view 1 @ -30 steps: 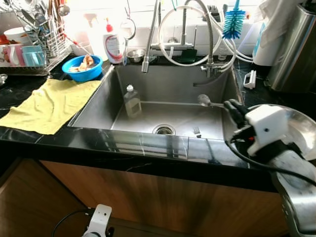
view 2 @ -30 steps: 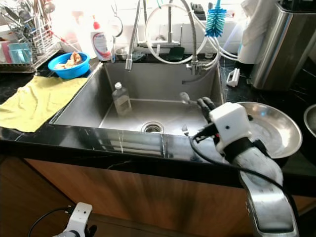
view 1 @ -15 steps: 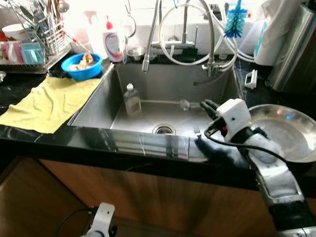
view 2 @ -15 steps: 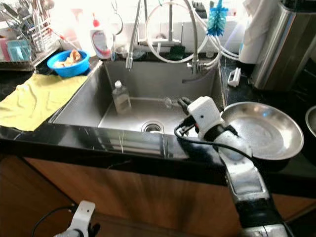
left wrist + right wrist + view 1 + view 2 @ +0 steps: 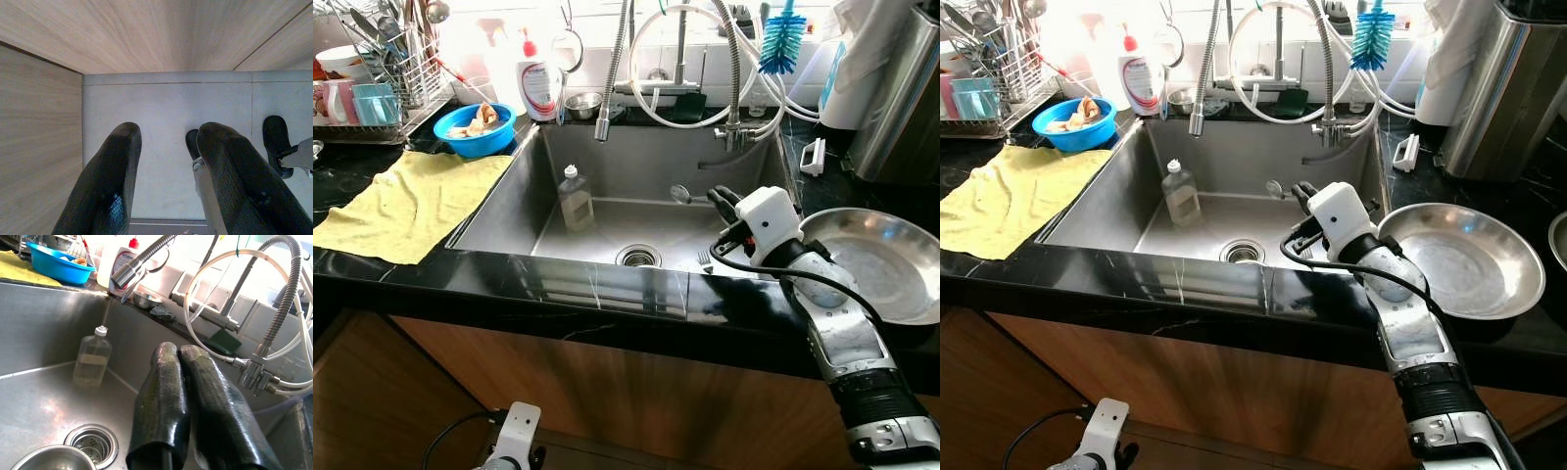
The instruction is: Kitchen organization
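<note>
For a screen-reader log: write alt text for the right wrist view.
The right gripper, its two black fingers pressed together, holds a ladle over a steel sink. Beyond stand a clear bottle by the drain, a pull-down tap and a blue bowl on the counter.

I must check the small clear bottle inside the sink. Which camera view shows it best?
The right wrist view: the clear bottle stands large and near, upright against the back wall of the sink, its white cap plain. Both eye views show it smaller and from above, left of the drain. The left wrist view looks at floor and wood.
</note>
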`<state>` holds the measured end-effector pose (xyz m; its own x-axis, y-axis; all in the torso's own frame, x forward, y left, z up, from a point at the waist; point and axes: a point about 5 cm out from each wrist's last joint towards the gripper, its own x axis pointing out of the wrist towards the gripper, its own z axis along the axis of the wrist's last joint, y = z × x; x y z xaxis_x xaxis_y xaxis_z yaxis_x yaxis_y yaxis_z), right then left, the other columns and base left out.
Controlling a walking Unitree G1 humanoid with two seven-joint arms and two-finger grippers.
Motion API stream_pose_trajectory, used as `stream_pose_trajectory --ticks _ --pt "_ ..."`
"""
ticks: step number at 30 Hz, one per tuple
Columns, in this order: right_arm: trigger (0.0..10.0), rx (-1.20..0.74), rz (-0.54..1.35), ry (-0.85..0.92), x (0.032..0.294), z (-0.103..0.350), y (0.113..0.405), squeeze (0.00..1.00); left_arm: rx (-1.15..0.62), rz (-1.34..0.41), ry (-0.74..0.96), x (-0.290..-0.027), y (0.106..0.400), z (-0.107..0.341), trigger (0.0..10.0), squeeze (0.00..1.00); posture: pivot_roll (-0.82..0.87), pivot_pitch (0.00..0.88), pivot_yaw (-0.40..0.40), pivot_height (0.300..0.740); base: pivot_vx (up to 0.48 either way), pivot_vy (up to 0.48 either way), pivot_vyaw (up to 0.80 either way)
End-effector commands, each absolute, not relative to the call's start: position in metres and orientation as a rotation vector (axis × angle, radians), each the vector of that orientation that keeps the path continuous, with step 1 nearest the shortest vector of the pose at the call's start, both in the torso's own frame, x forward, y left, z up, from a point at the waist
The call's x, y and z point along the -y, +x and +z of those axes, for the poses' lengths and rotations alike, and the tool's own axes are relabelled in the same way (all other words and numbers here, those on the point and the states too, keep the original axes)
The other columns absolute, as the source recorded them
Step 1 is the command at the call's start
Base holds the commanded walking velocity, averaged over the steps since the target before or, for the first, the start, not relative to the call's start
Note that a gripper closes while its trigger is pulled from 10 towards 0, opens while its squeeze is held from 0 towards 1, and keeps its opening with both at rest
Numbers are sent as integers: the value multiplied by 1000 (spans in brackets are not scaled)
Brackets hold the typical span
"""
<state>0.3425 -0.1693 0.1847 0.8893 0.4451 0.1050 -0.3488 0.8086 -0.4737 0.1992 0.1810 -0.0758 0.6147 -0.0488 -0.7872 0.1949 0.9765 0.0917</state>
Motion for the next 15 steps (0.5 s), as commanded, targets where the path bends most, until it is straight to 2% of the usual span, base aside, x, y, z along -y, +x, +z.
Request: stream_pose_trajectory --ticks 1,15 --pt "10000 238 433 -448 165 189 345 1000 -909 -129 180 -184 198 -76 10000 0 -188 0 71 740 0 0 0" --pt "10000 251 397 -443 165 187 347 1000 -911 -134 184 -183 197 -77 10000 0 -187 0 76 740 0 0 0"
